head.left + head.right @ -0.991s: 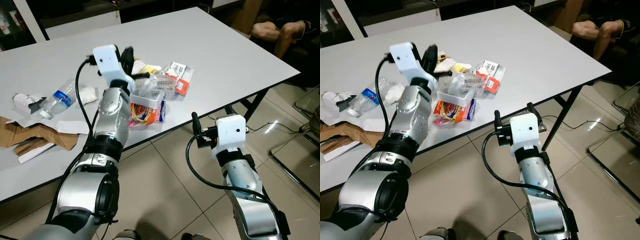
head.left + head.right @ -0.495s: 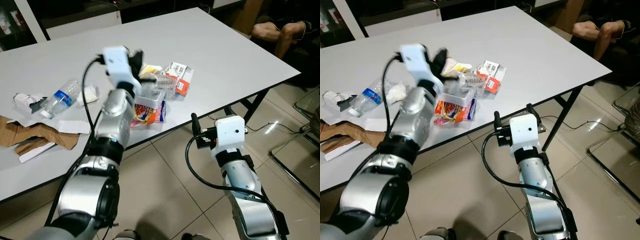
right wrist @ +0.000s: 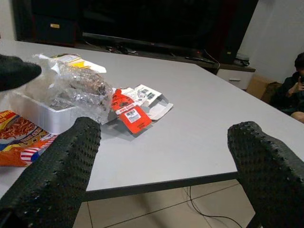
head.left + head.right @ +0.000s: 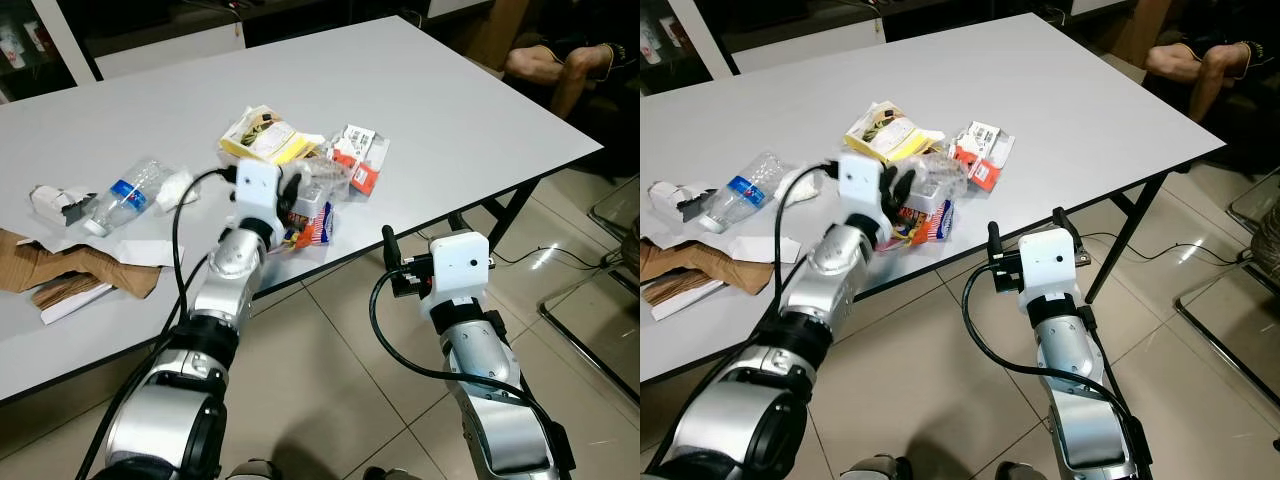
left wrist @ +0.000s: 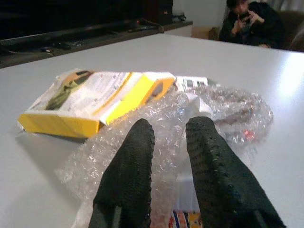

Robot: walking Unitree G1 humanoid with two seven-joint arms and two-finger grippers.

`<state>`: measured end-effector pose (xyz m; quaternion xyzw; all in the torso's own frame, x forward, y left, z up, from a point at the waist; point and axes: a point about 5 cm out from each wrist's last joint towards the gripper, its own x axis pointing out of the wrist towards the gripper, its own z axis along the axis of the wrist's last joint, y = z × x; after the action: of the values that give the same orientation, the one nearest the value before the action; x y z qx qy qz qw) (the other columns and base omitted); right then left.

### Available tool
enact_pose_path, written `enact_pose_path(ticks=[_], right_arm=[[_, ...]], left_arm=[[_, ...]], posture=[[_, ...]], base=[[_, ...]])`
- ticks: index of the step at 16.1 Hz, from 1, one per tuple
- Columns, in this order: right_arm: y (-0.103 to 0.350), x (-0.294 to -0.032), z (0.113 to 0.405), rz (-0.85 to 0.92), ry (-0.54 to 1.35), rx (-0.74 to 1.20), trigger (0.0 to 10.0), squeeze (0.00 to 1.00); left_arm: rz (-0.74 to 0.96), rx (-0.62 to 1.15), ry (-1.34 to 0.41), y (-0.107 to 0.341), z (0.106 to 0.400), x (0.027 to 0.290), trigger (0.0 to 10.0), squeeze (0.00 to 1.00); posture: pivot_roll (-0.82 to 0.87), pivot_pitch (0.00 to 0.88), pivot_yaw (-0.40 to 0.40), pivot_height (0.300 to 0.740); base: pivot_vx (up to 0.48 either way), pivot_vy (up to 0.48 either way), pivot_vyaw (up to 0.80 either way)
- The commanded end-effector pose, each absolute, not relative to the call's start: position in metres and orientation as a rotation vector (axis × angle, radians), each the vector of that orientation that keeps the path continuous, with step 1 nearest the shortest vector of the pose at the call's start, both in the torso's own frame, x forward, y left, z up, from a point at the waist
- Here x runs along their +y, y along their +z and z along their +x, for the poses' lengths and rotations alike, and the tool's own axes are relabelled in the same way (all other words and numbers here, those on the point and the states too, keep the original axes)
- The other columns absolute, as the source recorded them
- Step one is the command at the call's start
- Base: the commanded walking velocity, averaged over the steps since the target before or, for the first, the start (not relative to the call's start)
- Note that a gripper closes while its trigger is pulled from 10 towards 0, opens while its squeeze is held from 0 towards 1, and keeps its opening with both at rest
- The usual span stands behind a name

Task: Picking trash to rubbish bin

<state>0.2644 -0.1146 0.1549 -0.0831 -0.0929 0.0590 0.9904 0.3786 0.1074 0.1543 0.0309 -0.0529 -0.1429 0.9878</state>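
A pile of trash lies on the white table (image 4: 450,110): a yellow box (image 4: 262,135), bubble wrap (image 4: 322,178) over a white tray (image 4: 923,203), an orange snack packet (image 4: 316,226) and a red and white carton (image 4: 360,160). My left gripper (image 4: 292,196) is low at the pile's near side. Its fingertips (image 5: 142,137) sit close together with a narrow gap, against the bubble wrap (image 5: 190,114); whether they pinch it is unclear. My right gripper (image 4: 1026,228) hangs open and holds nothing, just off the table's front edge and right of the pile.
A crushed plastic bottle (image 4: 125,190), a tissue (image 4: 178,185), a small white box (image 4: 55,200) and torn cardboard (image 4: 60,270) lie at the table's left. A person (image 4: 570,50) sits beyond the far right corner. Tiled floor lies in front of the table.
My left arm has come down from above the pile to its near side, which uncovers the yellow box. The right arm has stayed put.
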Motion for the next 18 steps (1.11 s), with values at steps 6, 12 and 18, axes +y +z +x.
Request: enact_pose_path(ticks=[6, 12, 18], right_arm=[[0.153, -0.118, 0.264, -0.147, 0.089, -0.188, 10.0, 0.00], [0.154, -0.119, 0.265, -0.144, 0.080, -0.191, 10.0, 0.00], [0.154, -0.118, 0.265, -0.146, 0.081, -0.193, 10.0, 0.00]], left_arm=[[0.060, -0.040, -0.327, 0.143, 0.373, 0.097, 10.0, 1.00], [0.005, -0.030, -0.409, 0.148, 0.372, 0.086, 10.0, 0.00], [0.018, -0.020, -0.409, 0.148, 0.372, 0.087, 10.0, 0.00]], posture=[[0.12, 0.107, 0.039, 0.740], [0.12, 0.104, 0.042, 0.740], [0.12, 0.105, 0.044, 0.740]], base=[[0.000, 0.000, 0.00], [0.000, 0.127, 0.00], [0.000, 0.480, 0.00]])
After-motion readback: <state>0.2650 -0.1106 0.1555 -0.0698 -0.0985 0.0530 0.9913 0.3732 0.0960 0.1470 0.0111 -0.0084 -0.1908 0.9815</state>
